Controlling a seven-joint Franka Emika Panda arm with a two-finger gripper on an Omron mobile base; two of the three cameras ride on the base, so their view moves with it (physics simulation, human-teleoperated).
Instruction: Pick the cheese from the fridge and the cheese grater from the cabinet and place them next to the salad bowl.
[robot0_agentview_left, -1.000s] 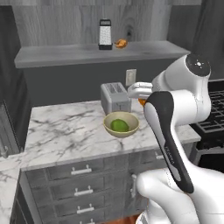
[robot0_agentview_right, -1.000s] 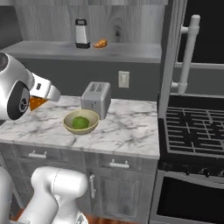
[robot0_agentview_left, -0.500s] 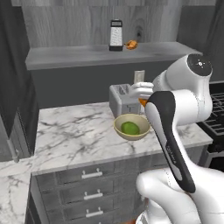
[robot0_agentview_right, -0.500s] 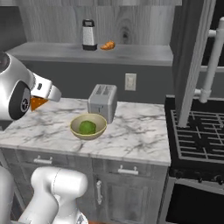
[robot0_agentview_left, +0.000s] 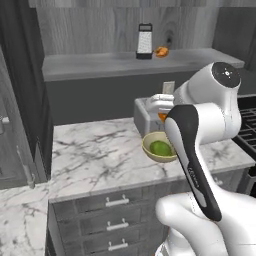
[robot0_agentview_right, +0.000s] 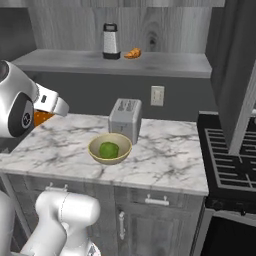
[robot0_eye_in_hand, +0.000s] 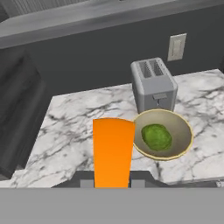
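Gripping the cheese (robot0_eye_in_hand: 113, 151), the claw (robot0_eye_in_hand: 113, 183) nears the salad bowl (robot0_eye_in_hand: 162, 134) — base views add the shelved cheese grater (robot0_agentview_right: 110, 41).

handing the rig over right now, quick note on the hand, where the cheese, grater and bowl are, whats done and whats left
Hand: shut on the cheese, held in the air over the marble counter.
Salad bowl: on the counter, just in front of the toaster.
Cheese grater: upright on the cabinet shelf, with a croissant-like item beside it.
Done: cheese picked up.
Left: set the cheese down next to the bowl, then fetch the grater and place it there too.
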